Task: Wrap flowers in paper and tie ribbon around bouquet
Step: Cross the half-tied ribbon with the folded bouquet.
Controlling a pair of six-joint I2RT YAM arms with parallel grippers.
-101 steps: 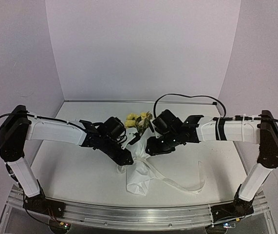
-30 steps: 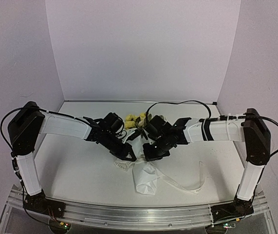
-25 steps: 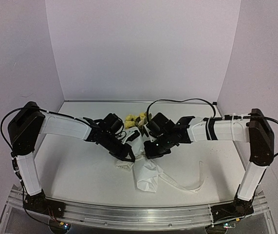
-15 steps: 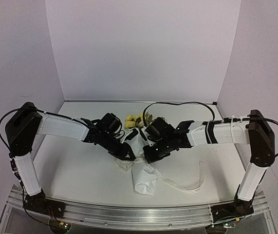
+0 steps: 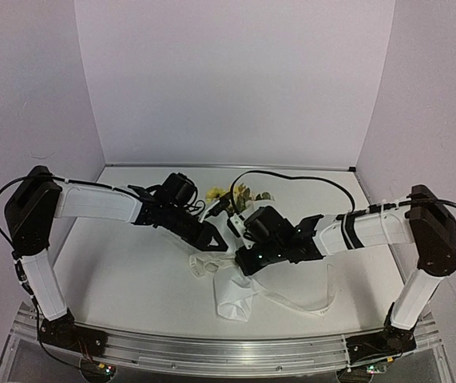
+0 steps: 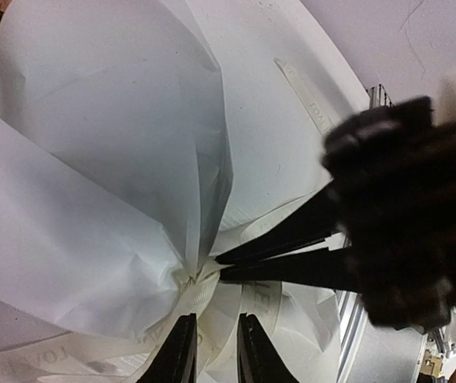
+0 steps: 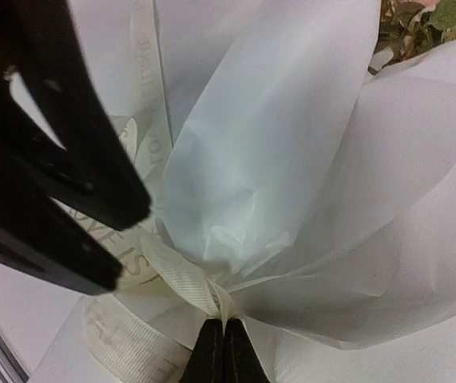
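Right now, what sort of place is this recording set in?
Most likely a robot test booth: plain pale walls enclose a white table, and the left arm and right arm are bolted to a metal rail at its near edge.

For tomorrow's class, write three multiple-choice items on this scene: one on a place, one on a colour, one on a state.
1. Seen from the arm bases, the flowers lie at the paper's: A near end; B far end; C middle.
2. The paper is: A brown; B pink; C white.
3. The right tool has its jaws: A shut; B wide open; C out of sight.
Answers: B, the blooms show beyond the wrap in the top view; C, white in every view; A, they meet on the ribbon.
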